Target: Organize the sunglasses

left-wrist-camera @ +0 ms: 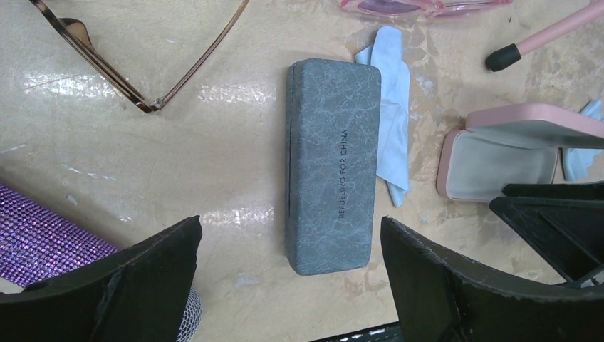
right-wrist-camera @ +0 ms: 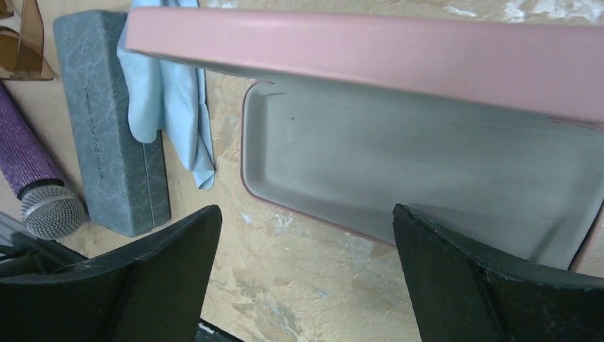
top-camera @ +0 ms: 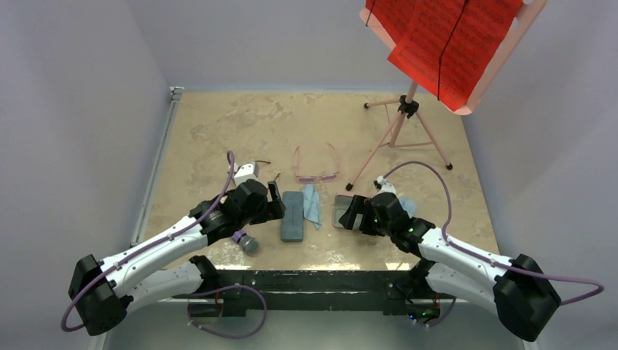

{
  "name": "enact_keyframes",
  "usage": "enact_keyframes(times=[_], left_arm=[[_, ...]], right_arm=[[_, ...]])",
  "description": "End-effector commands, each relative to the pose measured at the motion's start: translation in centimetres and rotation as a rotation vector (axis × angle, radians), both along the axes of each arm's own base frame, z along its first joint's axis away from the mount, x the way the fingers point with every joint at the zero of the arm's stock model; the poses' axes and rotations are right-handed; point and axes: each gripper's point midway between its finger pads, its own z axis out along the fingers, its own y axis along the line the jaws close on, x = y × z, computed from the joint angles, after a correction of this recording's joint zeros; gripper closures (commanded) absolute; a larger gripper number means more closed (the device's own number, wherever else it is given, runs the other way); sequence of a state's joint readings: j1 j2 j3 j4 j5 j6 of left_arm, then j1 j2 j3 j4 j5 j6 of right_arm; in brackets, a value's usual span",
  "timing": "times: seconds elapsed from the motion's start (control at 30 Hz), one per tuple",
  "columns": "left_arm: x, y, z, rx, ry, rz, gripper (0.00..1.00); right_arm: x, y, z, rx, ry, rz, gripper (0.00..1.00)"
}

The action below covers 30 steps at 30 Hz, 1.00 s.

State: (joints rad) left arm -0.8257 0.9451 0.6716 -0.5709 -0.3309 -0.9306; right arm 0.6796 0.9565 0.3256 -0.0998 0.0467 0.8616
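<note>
The pink-purple sunglasses lie open at mid-table; their front shows at the top of the left wrist view. The dark brown sunglasses lie left of the closed blue-grey case, mostly hidden behind my left arm in the top view. My left gripper is open and empty, its jaws wide apart on either side of the grey case's near end. My right gripper is open and empty at the near rim of the open pink case, whose lid stands up.
A light blue cloth lies between the two cases, and another to the right of the pink case. A purple microphone lies under my left arm. A pink music stand with red sheets stands at the back right.
</note>
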Motion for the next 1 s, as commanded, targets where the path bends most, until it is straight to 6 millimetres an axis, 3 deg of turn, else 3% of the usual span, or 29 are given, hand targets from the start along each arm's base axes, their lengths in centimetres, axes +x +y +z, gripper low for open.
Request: enact_keyframes(times=[0.0, 0.3, 0.53, 0.77, 0.97], left_arm=[[0.2, 0.4, -0.2, 0.002, -0.006, 0.031, 0.0], [0.1, 0.9, -0.7, 0.023, -0.003, 0.044, 0.0], [0.3, 0.6, -0.5, 0.012, -0.013, 0.034, 0.0], [0.0, 1.4, -0.9, 0.028, -0.012, 0.05, 0.0], [-0.8, 2.5, -1.6, 0.048, 0.012, 0.071, 0.0]], right_arm=[[0.9, 0.4, 1.6, -0.045, -0.124, -0.006, 0.05], [0.7, -0.1, 1.9, -0.064, -0.136, -0.035, 0.05], [-0.1, 0.3, 4.1, -0.054, -0.233, 0.065, 0.05], [-2.1, 3.4, 7.1, -0.066, -0.329, 0.26, 0.05], [-2.5, 6.8, 6.3, -0.106, -0.274, 0.35, 0.05]])
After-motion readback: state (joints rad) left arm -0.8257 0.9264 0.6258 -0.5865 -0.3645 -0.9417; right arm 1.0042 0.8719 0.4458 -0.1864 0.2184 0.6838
